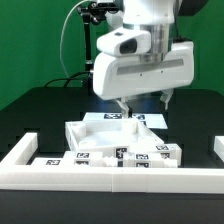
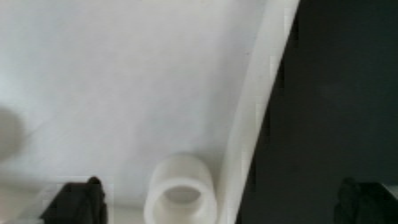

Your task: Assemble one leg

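My gripper [image 1: 143, 108] hangs open just above the wide flat white panel [image 1: 98, 131], near the corner at the exterior view's right. In the wrist view the gripper [image 2: 219, 206] is open, with its dark fingertips [image 2: 75, 205] far apart. Between them, closer to one finger, stands the rounded end of a white post [image 2: 178, 190] with a hollow in its top, at the edge of the panel [image 2: 125, 90]. Neither finger touches it. Several white legs [image 1: 128, 154] with square tag markers lie in a row in front of the panel.
A low white wall [image 1: 110, 180] runs along the front of the table, with side pieces at the left [image 1: 20, 150] and right [image 1: 214, 150]. The table is black [image 2: 347, 100]. A green backdrop and a black cable are behind the arm.
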### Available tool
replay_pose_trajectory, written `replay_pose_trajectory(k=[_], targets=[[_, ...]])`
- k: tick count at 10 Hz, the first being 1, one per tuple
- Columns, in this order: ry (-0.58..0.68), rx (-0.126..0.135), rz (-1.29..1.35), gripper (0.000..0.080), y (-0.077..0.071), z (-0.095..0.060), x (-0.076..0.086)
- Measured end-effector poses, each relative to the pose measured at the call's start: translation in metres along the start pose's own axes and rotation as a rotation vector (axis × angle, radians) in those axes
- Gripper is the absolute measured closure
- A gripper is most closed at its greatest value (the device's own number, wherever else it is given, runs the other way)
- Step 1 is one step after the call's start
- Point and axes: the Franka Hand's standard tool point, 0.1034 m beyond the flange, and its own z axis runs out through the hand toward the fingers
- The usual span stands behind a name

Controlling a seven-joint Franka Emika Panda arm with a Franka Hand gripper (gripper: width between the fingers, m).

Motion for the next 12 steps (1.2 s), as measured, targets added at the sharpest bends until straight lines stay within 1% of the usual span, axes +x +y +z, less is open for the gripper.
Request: replay_pose_trajectory(k=[2, 3, 4, 5, 6, 7, 9, 10, 11, 12], targets=[[0.0, 0.0, -0.001, 0.0149, 0.0, -0.001, 0.0], [0.024, -0.01, 0.01, 0.0149, 0.0, 0.004, 0.002], [0.048, -0.016, 0.022, 0.0149, -0.004, 0.02, -0.003], [0.049, -0.007, 0.043, 0.0149, -0.005, 0.036, -0.009], [0.048, 0.002, 0.078, 0.0149, -0.006, 0.044, -0.011], [0.05, 0.003, 0.084, 0.0149, -0.007, 0.048, -0.011], [0.054, 0.002, 0.078, 0.0149, -0.009, 0.052, -0.01], [0.054, 0.002, 0.074, 0.0241, -0.01, 0.052, -0.009], [0.054, 0.002, 0.073, 0.0395, -0.01, 0.052, -0.009], [0.054, 0.002, 0.073, 0.0395, -0.01, 0.052, -0.009]])
